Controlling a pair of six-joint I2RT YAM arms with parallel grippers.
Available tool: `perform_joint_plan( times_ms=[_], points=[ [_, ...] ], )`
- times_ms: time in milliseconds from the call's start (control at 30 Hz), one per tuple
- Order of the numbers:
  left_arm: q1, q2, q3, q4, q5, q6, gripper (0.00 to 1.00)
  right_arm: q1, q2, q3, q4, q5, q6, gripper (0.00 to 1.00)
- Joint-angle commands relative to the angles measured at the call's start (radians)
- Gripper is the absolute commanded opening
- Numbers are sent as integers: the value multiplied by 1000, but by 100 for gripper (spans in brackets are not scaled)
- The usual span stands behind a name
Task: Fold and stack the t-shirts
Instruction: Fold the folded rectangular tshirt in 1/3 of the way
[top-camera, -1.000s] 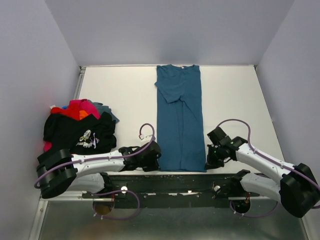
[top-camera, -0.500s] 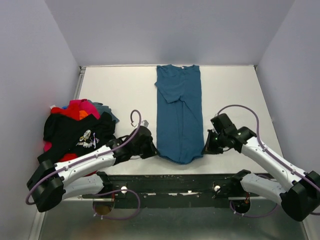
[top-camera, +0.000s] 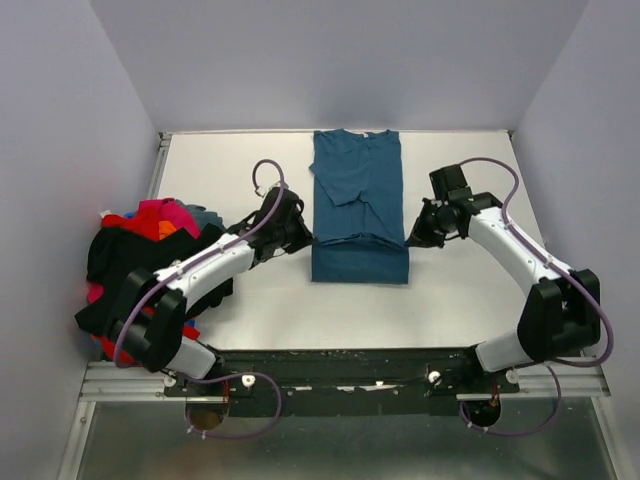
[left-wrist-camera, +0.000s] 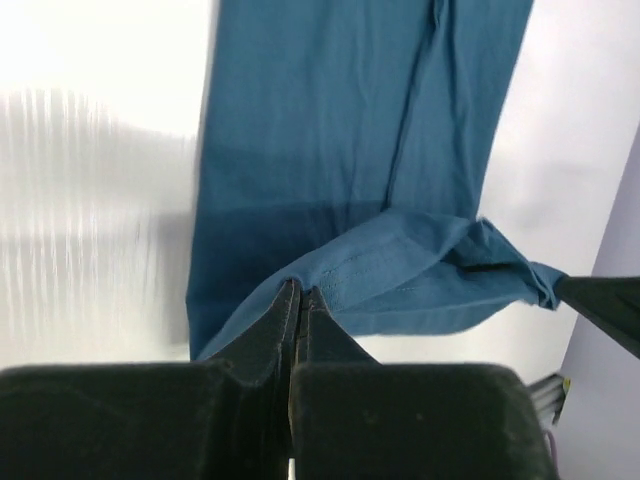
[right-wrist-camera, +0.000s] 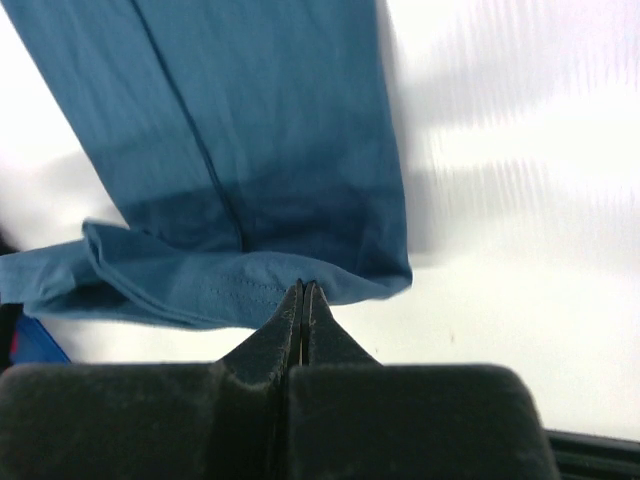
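Observation:
A teal-blue t-shirt (top-camera: 357, 200) lies lengthwise mid-table, its sides folded in and its collar at the far edge. Its lower part is doubled back over itself, with the fold line on the near side. My left gripper (top-camera: 303, 238) is shut on the hem's left corner, and my right gripper (top-camera: 411, 238) is shut on the right corner. In the left wrist view the tips (left-wrist-camera: 298, 292) pinch the stitched hem of the t-shirt (left-wrist-camera: 350, 140). In the right wrist view the tips (right-wrist-camera: 303, 288) pinch the hem of the t-shirt (right-wrist-camera: 270, 120) in the same way. The hem hangs slightly above the cloth below.
A heap of t-shirts sits at the left table edge: a black one with white print (top-camera: 140, 262) on top, red and magenta (top-camera: 150, 213) and orange (top-camera: 166, 229) beneath. The white table (top-camera: 230, 180) is walled at back and sides. A black rail (top-camera: 350, 362) runs along the near edge.
Both grippers have moved from the near edge toward the far side, carrying the teal hem with them. The shirt's lower part now lies folded back over its middle.

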Motion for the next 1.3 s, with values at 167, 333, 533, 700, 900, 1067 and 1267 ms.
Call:
perform_joint_plan(
  times_ms=[167, 333, 533, 700, 900, 1067, 1267],
  points=[
    [68, 285, 220, 51, -18, 70, 0, -70, 283, 237, 34, 51, -18, 1],
    [88, 403, 329, 9, -39, 113, 0, -80, 420, 346, 15, 44, -21, 1],
    [105, 440, 378, -3, -79, 127, 0, -99, 509, 467, -6, 36, -38, 1],
    [122, 481, 429, -1, -61, 135, 0, -113, 561, 539, -25, 38, -43, 1],
    [139, 538, 495, -4, -48, 136, 0, -128, 632, 599, -31, 22, -33, 1],
    [156, 579, 526, 15, -48, 129, 0, -137, 684, 667, -37, 39, -30, 1],
    [170, 664, 604, 45, 0, 127, 0, -152, 751, 746, -37, 24, -33, 1]
  ],
)
